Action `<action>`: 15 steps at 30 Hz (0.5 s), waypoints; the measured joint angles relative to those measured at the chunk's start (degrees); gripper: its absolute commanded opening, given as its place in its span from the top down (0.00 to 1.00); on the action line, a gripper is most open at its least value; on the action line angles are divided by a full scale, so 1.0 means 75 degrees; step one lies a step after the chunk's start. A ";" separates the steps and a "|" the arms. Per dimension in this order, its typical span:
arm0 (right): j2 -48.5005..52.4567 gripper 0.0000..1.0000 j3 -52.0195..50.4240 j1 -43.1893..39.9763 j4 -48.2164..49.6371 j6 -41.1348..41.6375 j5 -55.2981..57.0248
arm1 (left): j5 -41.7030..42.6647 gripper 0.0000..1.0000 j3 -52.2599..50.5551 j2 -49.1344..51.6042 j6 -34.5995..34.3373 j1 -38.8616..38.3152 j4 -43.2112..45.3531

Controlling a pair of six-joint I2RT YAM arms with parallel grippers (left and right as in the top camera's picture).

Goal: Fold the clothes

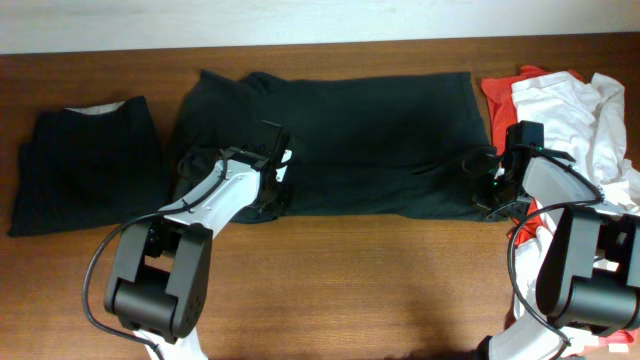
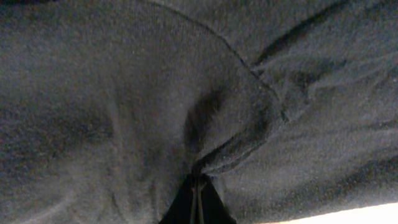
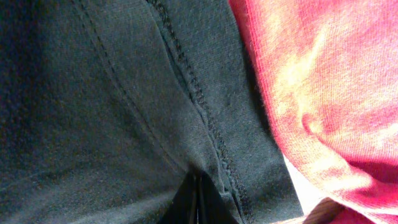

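Gripping both near corners of the large black shirt (image 1: 380,140) puts you partway through a fold. It lies spread flat across the middle of the table (image 1: 380,290), and its near side has already been folded over.

Your left end effector (image 1: 272,190) sits at the shirt's lower left edge. In its wrist view the fingers are pressed together and the cloth puckers into them. Your right end effector (image 1: 492,190) is at the lower right corner, with its fingers closed tight on the stitched hem, just beside the red cloth.

The next move, as I judge it, calls for the left arm to let go and shift its grip while the right stays in place. Keep the hem flat so the cloth does not twist. Watch that the right side does not drag the neighbouring pile.

I count four garments:
- two black ones: the spread shirt and the folded black shirt (image 1: 85,170) at the left
- one red shirt (image 1: 500,95) heaped at the right
- one white shirt (image 1: 585,110) in the same heap

I cannot tell whether more are hidden in that heap.
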 measured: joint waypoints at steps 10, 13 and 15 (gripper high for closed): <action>-0.0003 0.96 -0.0003 0.0000 -0.0006 0.0006 0.0032 | -0.0504 0.99 0.1064 0.0175 0.0000 0.0061 0.0525; -0.0003 0.96 -0.0003 0.0000 -0.0006 0.0003 0.0044 | -0.0662 0.99 0.1355 0.0175 0.0000 0.0122 0.0720; -0.0003 0.96 -0.0003 0.0000 -0.0006 0.0012 0.0047 | -0.0708 0.99 0.1364 0.0189 0.0000 0.0140 0.0682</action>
